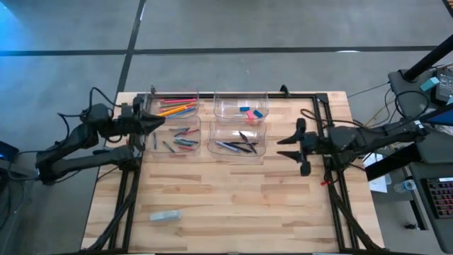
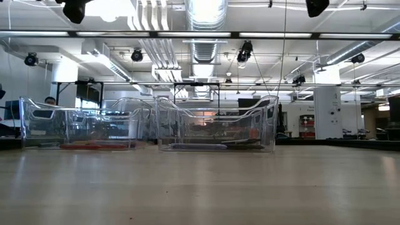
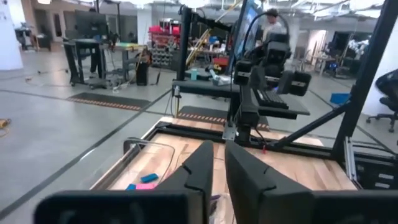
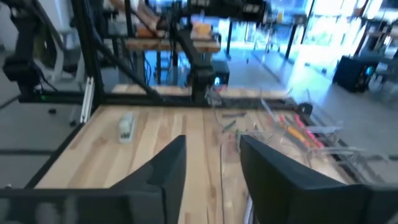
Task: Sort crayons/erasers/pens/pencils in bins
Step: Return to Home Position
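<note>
"Which one looks down?"
"The high one, straight over the whole surface (image 1: 233,205). The low one sits at surface height, close to the bins (image 2: 215,128). Wrist cameras peer past the left claw (image 3: 219,149) and right claw (image 4: 211,146) at those same bins."

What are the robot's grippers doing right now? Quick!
Left gripper: shut, holding nothing.
Right gripper: open, holding nothing.

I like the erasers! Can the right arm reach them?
Probably yes: the right tool is open and empty, close by, and the erasers lie in a bin with no lid.
</note>
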Controlling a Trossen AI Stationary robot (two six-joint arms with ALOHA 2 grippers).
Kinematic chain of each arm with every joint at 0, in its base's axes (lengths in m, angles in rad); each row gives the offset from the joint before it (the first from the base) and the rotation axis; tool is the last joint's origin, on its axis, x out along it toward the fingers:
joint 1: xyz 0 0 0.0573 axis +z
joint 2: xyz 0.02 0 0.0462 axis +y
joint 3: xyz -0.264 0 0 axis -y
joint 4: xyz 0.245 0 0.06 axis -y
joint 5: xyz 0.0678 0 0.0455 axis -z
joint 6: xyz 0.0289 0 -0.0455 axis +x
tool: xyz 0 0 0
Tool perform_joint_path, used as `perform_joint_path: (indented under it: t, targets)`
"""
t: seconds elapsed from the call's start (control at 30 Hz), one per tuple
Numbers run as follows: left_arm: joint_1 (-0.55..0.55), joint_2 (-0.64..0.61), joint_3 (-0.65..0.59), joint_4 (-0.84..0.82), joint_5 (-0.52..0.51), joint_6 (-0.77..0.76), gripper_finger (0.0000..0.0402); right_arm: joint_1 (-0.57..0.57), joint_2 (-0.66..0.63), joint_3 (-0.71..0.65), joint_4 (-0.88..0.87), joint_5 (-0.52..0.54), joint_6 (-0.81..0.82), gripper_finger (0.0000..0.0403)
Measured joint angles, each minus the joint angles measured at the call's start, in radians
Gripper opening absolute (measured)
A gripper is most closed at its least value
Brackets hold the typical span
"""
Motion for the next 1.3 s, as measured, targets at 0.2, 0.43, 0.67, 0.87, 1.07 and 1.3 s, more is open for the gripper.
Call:
perform_joint_path:
  t: [0.2,0.43,0.67,0.87,1.07,1.3]
  targets:
    - [-0.012,-0.048,-0.098,0.046,0.008,-0.033,0.0002,0.0,-0.161,-0.142,0.102,0.0,-0.046,0.0094]
    - [-0.04,-0.069,-0.206,0.19,0.012,-0.035,0.0,0.0,-0.329,-0.225,0.092,0.0,-0.102,0.0035]
    - [-0.046,-0.054,-0.222,0.243,0.018,-0.034,0.0,0.0,-0.476,-0.225,0.034,0.001,-0.148,0.0009]
    - [-0.046,0.018,-0.222,0.352,0.021,-0.034,0.0,-0.01,-0.488,-0.24,-0.018,0.101,-0.149,0.0008]
    - [-0.046,0.149,-0.22,0.503,0.075,-0.034,0.0,-0.047,-0.421,-0.262,-0.001,0.116,-0.151,0.0008]
    - [-0.045,0.202,-0.199,0.537,0.09,-0.026,0.0,-0.121,-0.449,-0.274,0.0,0.042,-0.161,0.0008]
